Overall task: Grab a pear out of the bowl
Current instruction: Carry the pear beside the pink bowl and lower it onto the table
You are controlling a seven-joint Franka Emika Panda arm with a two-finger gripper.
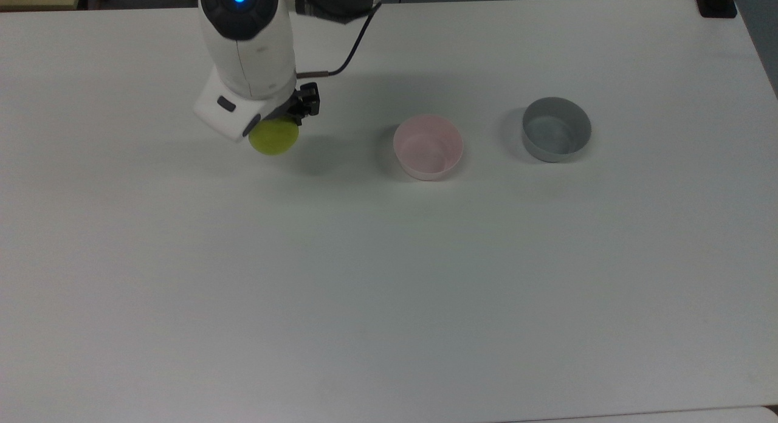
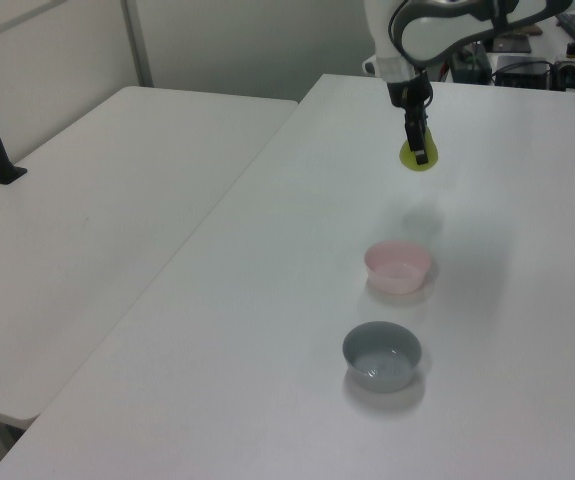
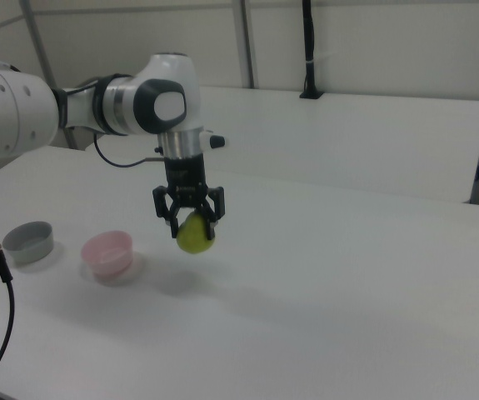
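The black fingers (image 3: 191,223) pinch the round yellow-green pear (image 3: 195,236) above the white counter (image 3: 372,283); the pale pink bowl (image 3: 107,251) stands empty, so picking seems done.

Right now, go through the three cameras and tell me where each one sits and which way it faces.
Top view: high above the table, looking almost straight down; the arm enters from the top edge, gripper holding the pear.
Left view: raised at one table end, looking along it past the grey bowl and pink bowl to the arm.
Right view: lower, near the opposite end, facing the gripper and arm.
All three share the pear and both bowls.
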